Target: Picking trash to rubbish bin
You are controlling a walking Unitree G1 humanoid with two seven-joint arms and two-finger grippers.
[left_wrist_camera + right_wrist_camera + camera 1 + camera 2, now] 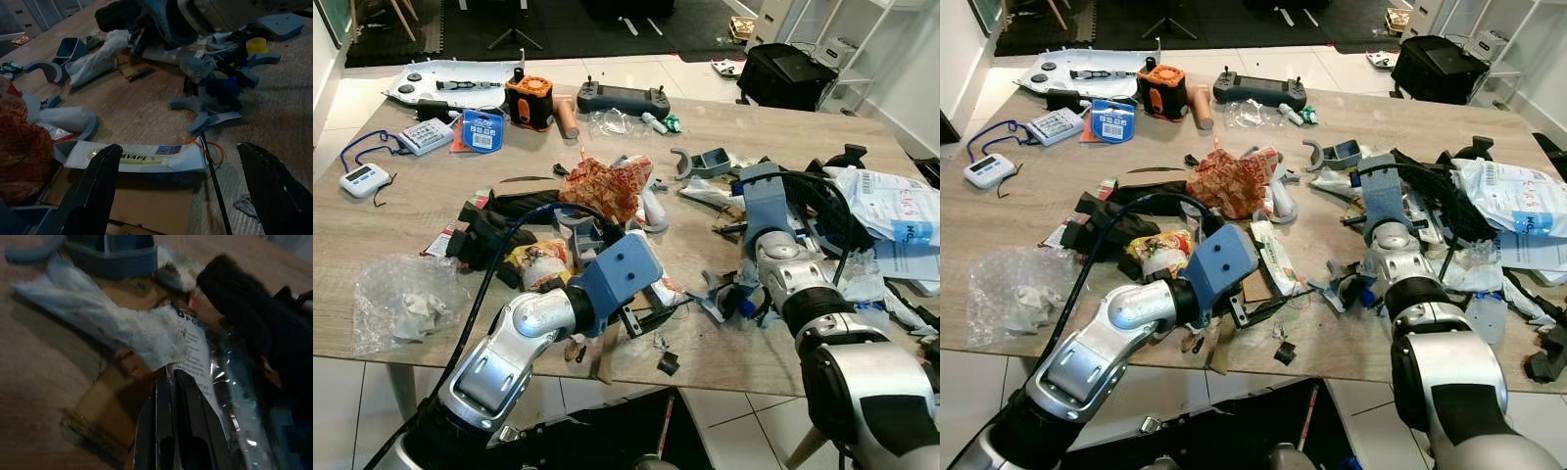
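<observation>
Nearest the camera, the two silver arms reach forward over the near edge of the wooden tabletop (372,225), which is crowded with clutter from end to end. On the left, the forearm slants up and inward, its blue wrist block low over the litter at the table's near middle. The left gripper (178,188) hovers just above the surface with its jaws spread wide, and between the fingers lies a long white wrapper (142,156) with printed lettering, resting partly on a piece of brown cardboard (151,208). The right arm stretches straight ahead, blue wrist block raised, toward the heap of black cables (822,211) and white plastic bags (886,206) on the right. The right gripper (171,431) has its jaws pressed close together at the edge of a clear printed wrapper (205,367), beside a crumpled white tissue (122,328); whether they pinch it I cannot tell. A crumpled orange wrapper (607,186) sits mid-table, a clear plastic bag (406,299) near the left edge. Farther back stand an orange box (530,100) and a grey controller (623,98). Small grey plastic pieces (205,110) lie scattered by the white wrapper.
</observation>
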